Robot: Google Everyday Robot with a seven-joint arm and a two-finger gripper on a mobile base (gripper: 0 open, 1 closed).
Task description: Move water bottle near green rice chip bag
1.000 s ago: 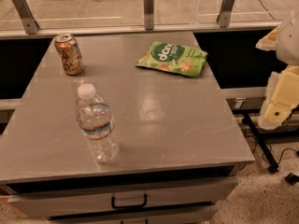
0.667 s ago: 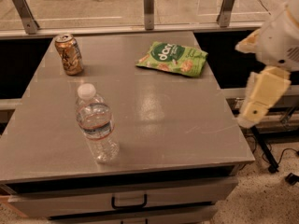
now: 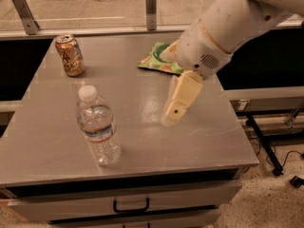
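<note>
Cream-coloured and pointing down toward the lower left, the end effector (image 3: pixel 176 109) hangs over the middle-right of the grey worktop (image 3: pixel 47 141). It is well apart from every object there. Whether it is open or closed cannot be told from this angle, though nothing shows in its grasp. Above it, the thick white arm (image 3: pixel 228 23) runs up and away to the upper right corner of the frame. Its rounded wrist housing covers the right part of the green rice chip bag (image 3: pixel 153 61). That bag lies flat at the far side of the worktop, just above centre of the frame, with only its left portion showing. The water bottle (image 3: pixel 97 127) stands upright at the lower left of centre, near the front edge. It is clear and ribbed, with a white cap (image 3: pixel 87 92) and a pale label carrying a reddish band. It is well apart from the bag and from the end effector. A tan-gold drink can (image 3: pixel 70 55) stands upright at the upper left, near the far edge. Below the worktop's front edge is a drawer with a dark handle (image 3: pixel 131 206).
</note>
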